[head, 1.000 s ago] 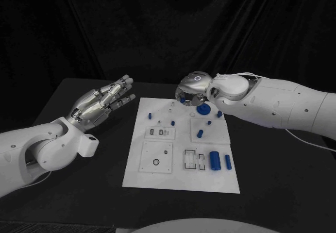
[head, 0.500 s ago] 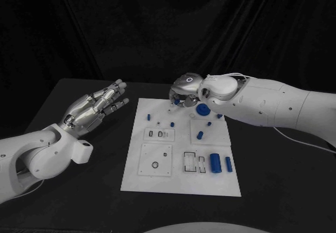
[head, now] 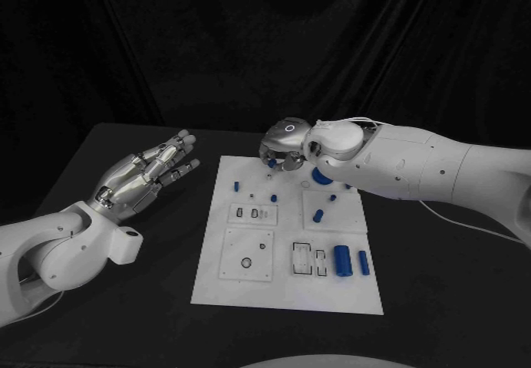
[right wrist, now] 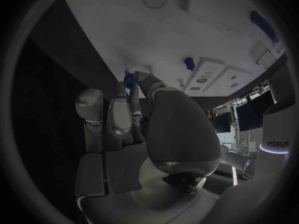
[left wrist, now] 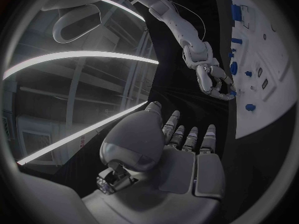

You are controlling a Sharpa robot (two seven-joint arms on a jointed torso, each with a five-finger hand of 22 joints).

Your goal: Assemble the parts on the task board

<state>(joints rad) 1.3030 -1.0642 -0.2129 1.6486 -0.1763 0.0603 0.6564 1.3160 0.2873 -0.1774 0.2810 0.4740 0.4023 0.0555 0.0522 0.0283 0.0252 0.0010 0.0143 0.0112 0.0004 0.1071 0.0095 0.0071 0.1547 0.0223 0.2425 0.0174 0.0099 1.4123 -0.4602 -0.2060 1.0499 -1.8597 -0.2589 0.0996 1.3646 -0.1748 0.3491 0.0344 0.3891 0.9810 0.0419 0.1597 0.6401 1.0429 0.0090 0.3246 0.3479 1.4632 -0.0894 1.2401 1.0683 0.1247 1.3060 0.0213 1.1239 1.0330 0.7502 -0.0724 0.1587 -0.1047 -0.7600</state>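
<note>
The right robot hand (head: pixel 285 148) has slid leftward along the far edge of the board (head: pixel 285 295) over the past second and now pinches a small blue part (right wrist: pixel 128 80) at its fingertips, low over the board near the middle of its far edge. The left robot hand (head: pixel 150 170) has drifted slightly left over the worktop (head: pixel 443 291), fingers spread, holding nothing. The part appears moments from being seated; other parts (head: pixel 341 258) wait near the board's right edge.
</note>
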